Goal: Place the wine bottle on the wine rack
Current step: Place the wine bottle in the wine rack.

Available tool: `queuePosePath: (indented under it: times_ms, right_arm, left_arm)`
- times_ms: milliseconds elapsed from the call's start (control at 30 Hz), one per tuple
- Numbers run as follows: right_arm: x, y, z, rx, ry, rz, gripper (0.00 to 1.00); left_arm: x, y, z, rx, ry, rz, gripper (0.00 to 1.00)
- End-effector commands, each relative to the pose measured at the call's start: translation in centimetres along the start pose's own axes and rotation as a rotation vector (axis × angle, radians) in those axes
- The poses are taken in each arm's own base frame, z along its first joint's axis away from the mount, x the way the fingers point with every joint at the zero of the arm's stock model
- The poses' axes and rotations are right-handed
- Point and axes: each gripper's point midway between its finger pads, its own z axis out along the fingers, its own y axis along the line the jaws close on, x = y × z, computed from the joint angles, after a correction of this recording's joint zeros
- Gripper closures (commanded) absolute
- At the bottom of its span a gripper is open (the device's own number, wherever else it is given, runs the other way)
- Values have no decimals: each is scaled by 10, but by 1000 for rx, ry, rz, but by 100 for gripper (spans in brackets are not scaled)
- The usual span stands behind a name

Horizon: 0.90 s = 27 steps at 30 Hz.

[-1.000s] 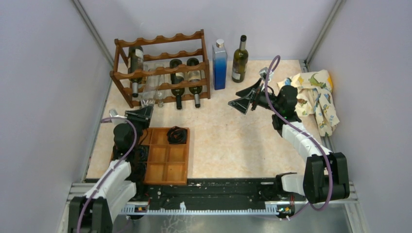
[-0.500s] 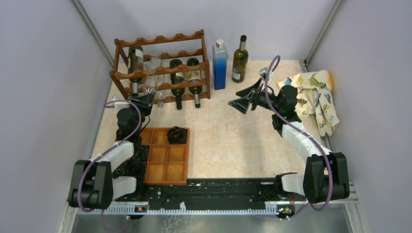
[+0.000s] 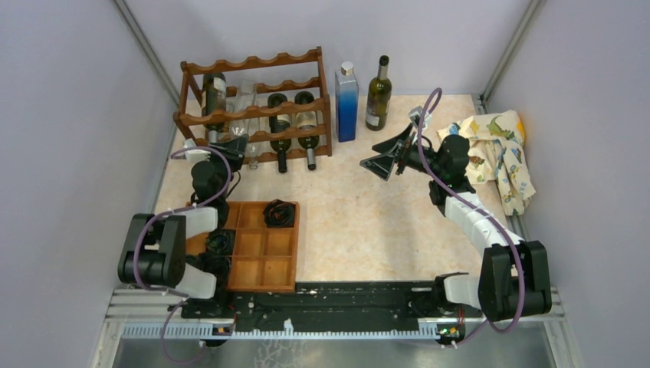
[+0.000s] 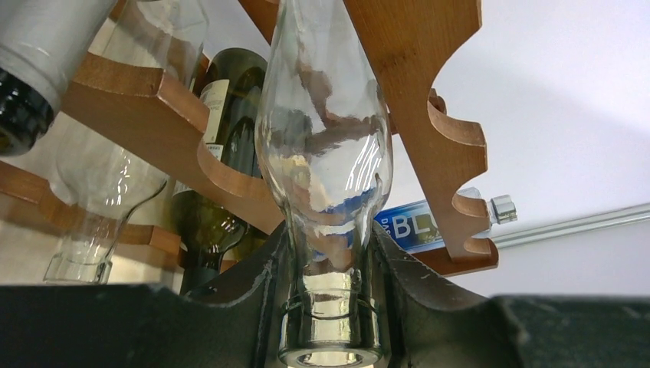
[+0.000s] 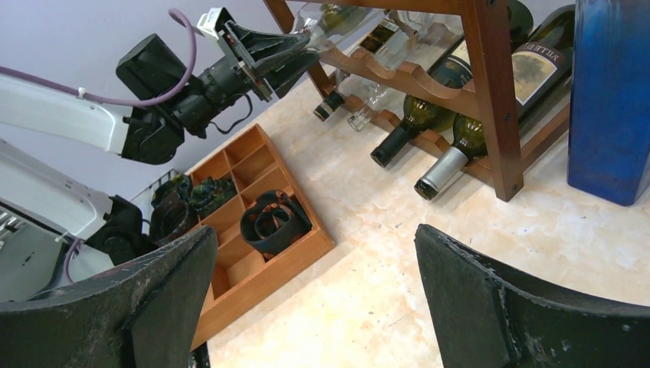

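Observation:
The wine rack [image 3: 253, 84] is dark reddish-brown wood with scalloped rails and stands at the back left. My left gripper [image 3: 232, 146] is shut on the neck of a clear glass wine bottle [image 3: 244, 115], whose body lies in among the rack's rails. In the left wrist view the clear bottle [image 4: 326, 146] rises from my left gripper [image 4: 328, 307] past a scalloped rail [image 4: 418, 92]. My right gripper [image 3: 381, 162] hovers open mid-table, nothing between its fingers [image 5: 490, 299].
Dark bottles [image 3: 293, 123] and another clear bottle [image 4: 100, 199] lie in the rack. A blue bottle [image 3: 346, 103] and an upright green wine bottle [image 3: 379, 93] stand right of it. A wooden compartment tray [image 3: 260, 264] holds black straps [image 3: 279, 212]. A patterned cloth [image 3: 498, 149] lies right.
My left arm has stretched forward toward the rack, carrying the clear bottle further into it. The right arm has stayed put.

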Motion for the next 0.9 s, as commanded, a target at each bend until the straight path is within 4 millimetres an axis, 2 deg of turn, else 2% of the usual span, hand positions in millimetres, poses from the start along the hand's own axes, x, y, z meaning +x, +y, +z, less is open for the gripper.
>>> queuePosePath:
  times_ms: [0,233,600,867]
  right_arm:
    - [-18,5,2,-18,-39,-85,2]
    - [-18,5,0,-17,-40,-91,2]
    - [-16,8,-2,-19,-37,-95,2]
    - [-16,10,-2,-23,-37,-99,2]
  left_arm:
    - [-32,-57,11,208,-134,-14,100]
    - [-27,-48,22,203,-151,-61,100]
    - [-22,-49,45,192,-202,-100,100]
    - [-19,-37,62,130,-220,-96,100]
